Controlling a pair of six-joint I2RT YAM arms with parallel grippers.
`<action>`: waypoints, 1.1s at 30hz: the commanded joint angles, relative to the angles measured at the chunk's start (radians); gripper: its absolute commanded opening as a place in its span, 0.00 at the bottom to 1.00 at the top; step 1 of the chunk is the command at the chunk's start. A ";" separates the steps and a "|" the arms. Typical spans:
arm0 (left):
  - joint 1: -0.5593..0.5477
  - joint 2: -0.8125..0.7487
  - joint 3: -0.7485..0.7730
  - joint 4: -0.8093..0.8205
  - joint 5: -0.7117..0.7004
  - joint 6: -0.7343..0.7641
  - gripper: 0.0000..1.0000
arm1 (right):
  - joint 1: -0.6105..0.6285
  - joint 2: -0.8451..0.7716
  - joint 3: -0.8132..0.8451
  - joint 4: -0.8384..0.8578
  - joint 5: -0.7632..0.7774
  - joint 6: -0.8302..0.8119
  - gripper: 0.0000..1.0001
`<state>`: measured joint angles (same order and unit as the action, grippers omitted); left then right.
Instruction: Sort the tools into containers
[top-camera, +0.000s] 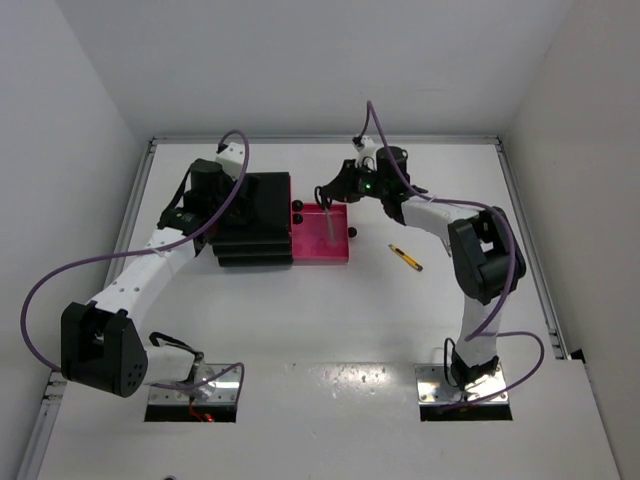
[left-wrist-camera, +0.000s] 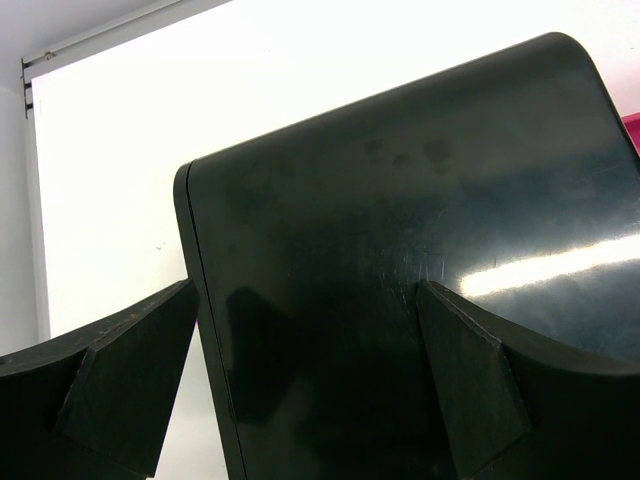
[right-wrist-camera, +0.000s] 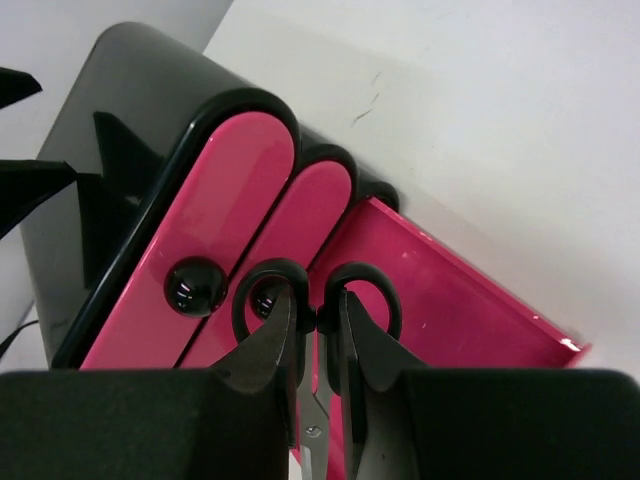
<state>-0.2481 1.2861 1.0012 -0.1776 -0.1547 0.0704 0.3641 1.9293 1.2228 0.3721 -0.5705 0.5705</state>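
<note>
My right gripper (right-wrist-camera: 318, 305) is shut on a pair of black-handled scissors (right-wrist-camera: 375, 285), whose steel blades hang down between the fingers. It holds them over the pulled-out magenta drawer (top-camera: 340, 250) of the black cabinet (top-camera: 255, 215). From above, the blades (top-camera: 330, 226) point into that drawer. A yellow-and-black stick tool (top-camera: 405, 257) lies on the table right of the drawer. My left gripper (left-wrist-camera: 305, 290) is open at the cabinet (left-wrist-camera: 400, 200), one finger (left-wrist-camera: 130, 380) beside its edge and the other over its top.
Two upper drawers (right-wrist-camera: 230, 200) are pushed in, each with a round black knob (right-wrist-camera: 193, 285). The open drawer's knob (top-camera: 352, 233) faces right. Walls enclose the white table at the back and on both sides.
</note>
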 joint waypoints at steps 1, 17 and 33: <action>-0.010 0.019 -0.009 -0.065 -0.014 0.009 0.97 | 0.024 0.023 0.011 0.102 0.009 -0.012 0.00; 0.000 0.019 -0.009 -0.065 -0.005 0.009 0.97 | 0.076 0.094 0.011 0.071 0.009 -0.253 0.00; 0.009 0.028 -0.009 -0.065 -0.005 0.009 0.97 | 0.105 0.145 0.052 -0.044 0.031 -0.365 0.04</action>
<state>-0.2470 1.2888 1.0012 -0.1726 -0.1543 0.0704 0.4618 2.0636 1.2343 0.3359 -0.5438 0.2581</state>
